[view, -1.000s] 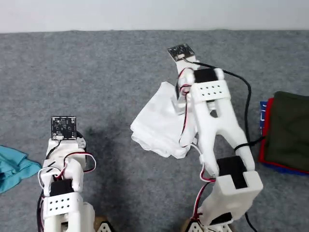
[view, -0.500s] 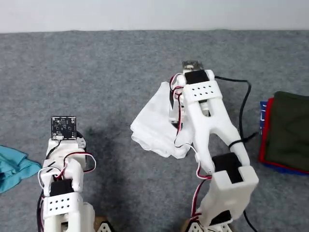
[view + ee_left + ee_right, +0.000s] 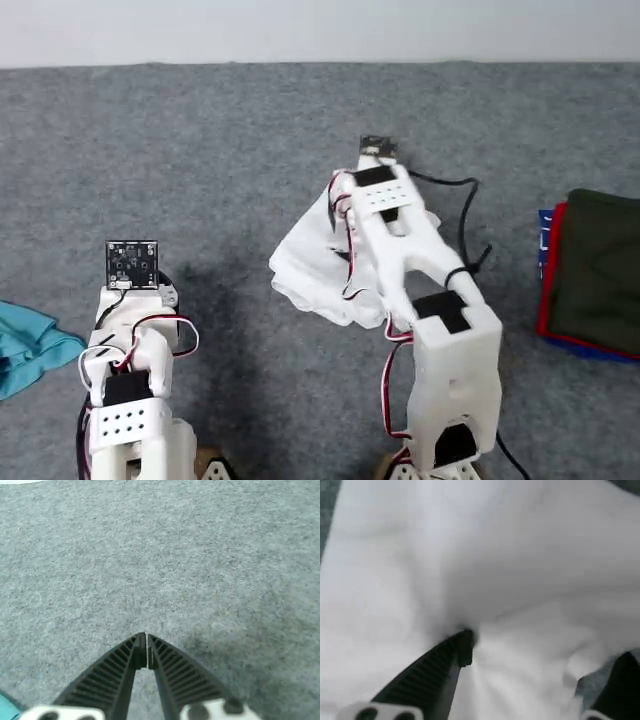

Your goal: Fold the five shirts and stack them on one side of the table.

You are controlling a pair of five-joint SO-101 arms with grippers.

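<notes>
A crumpled white shirt (image 3: 305, 262) lies mid-table, and the right arm (image 3: 400, 230) reaches over its right part. In the right wrist view my right gripper (image 3: 545, 655) is open and down on the white shirt (image 3: 510, 560). One fingertip (image 3: 465, 647) presses into the cloth, the other sits at its edge. My left gripper (image 3: 146, 650) is shut with nothing in it, above bare grey carpet. The left arm (image 3: 130, 340) stands at the near left. A teal shirt (image 3: 25, 345) lies bunched at the left edge.
At the right edge sits a stack of folded shirts (image 3: 595, 270), dark green on top of red and blue. The table is covered in grey carpet (image 3: 200, 150), open at the far side and between the arms.
The right arm has swung left and down onto the white shirt, its wrist now over the cloth. The left arm has not moved.
</notes>
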